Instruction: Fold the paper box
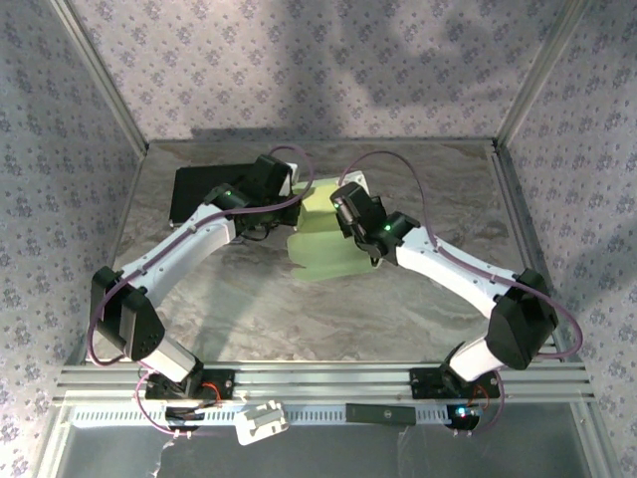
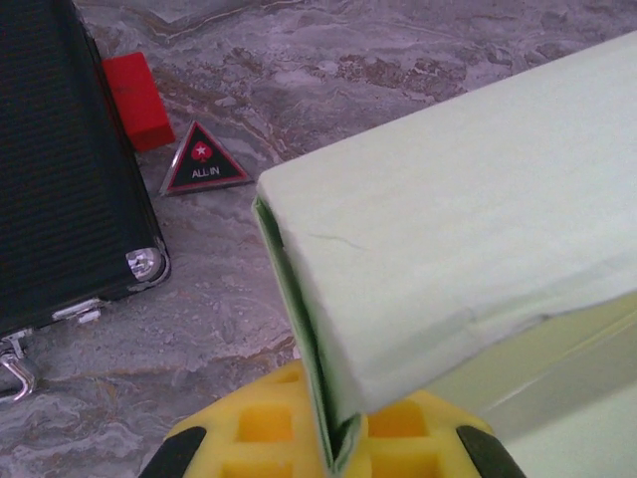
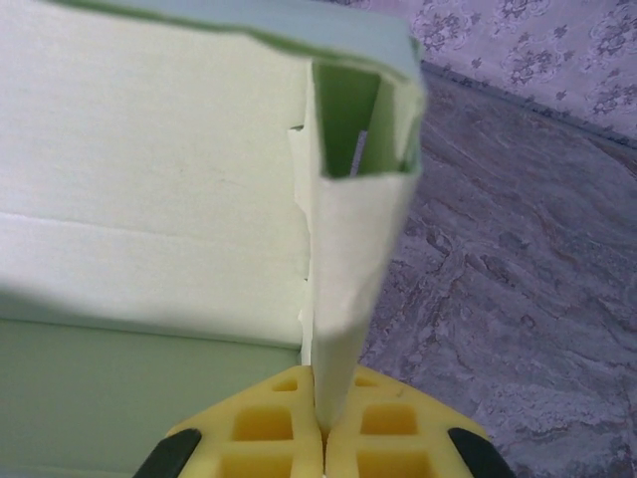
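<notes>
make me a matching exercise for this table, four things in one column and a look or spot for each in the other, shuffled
Things
1 paper box
2 black case
3 red block
4 triangular token

Descriptions
a lettered ALL IN under a star
b pale green, an edge pinched in yellow jaws
c metal corner cap and latch
d plain, lying beside the case, beyond the token

Pairs: 1-b, 2-c, 3-d, 4-a

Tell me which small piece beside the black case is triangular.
The black token reading ALL IN; the other is a red rectangular block.
</notes>
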